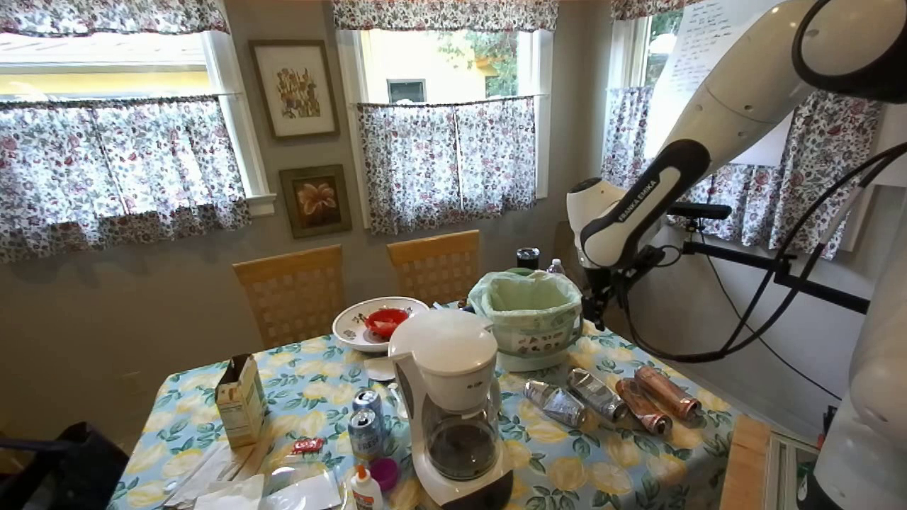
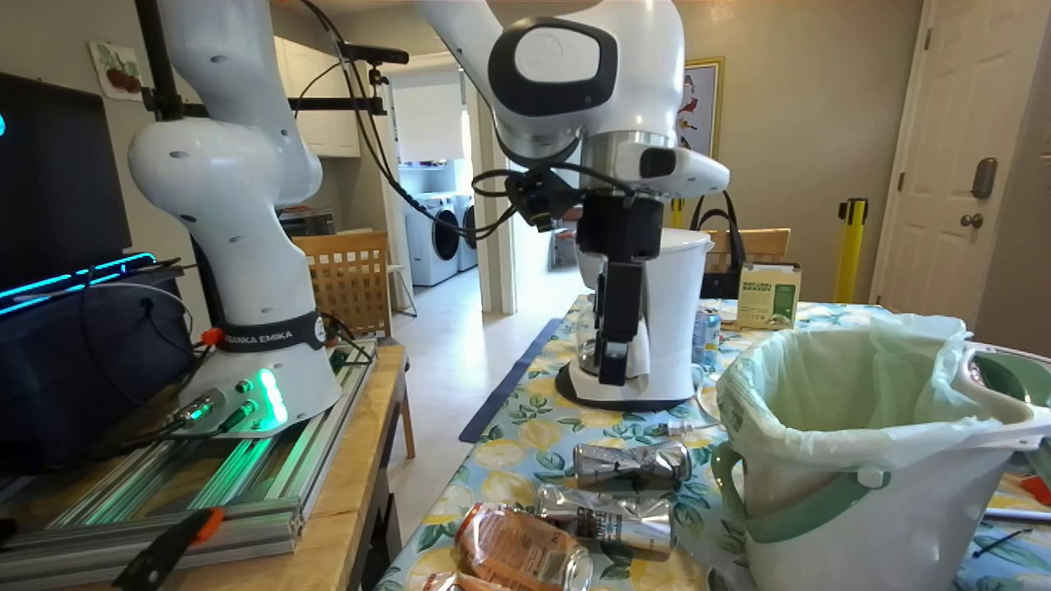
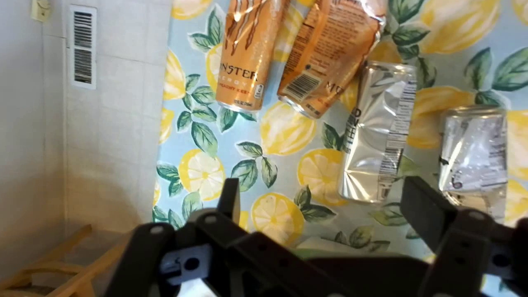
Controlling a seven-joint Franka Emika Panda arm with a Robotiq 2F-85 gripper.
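- Table (image 1: 553, 446) in a light-blue, lemon-print cloth is filling the middle of the scene.
- White jointed robot arm (image 1: 737, 92) is reaching in over it.
- Two light-wood chairs (image 1: 292, 292) with woven backs are standing along its far side in an exterior view.
- White plastic bin (image 2: 870, 558) with green handle and pale-green bag liner is standing on the cloth in both exterior views.
- White plastic coffee maker (image 1: 443, 343) with glass carafe is sitting near the bin.
- Wide white dish (image 1: 351, 324) with patterned inside is sitting toward the chairs.
- Black two-finger gripper (image 3: 324, 204) is hanging in the air near the bin — released, fingers standing wide apart.
- Beige-and-green cardboard box (image 1: 239, 414) is standing upright, well apart from the bin.
- Two orange metal cans (image 3: 247, 53) and two dented silver metal cans (image 3: 379, 132) are lying on their sides on the cloth — nearest to the gripper, clear of its fingers, near the bin.
- Two blue-and-silver metal cans (image 1: 365, 428) are standing upright beside the coffee maker.
- White glue bottle (image 1: 365, 489) with orange cap is standing near them.
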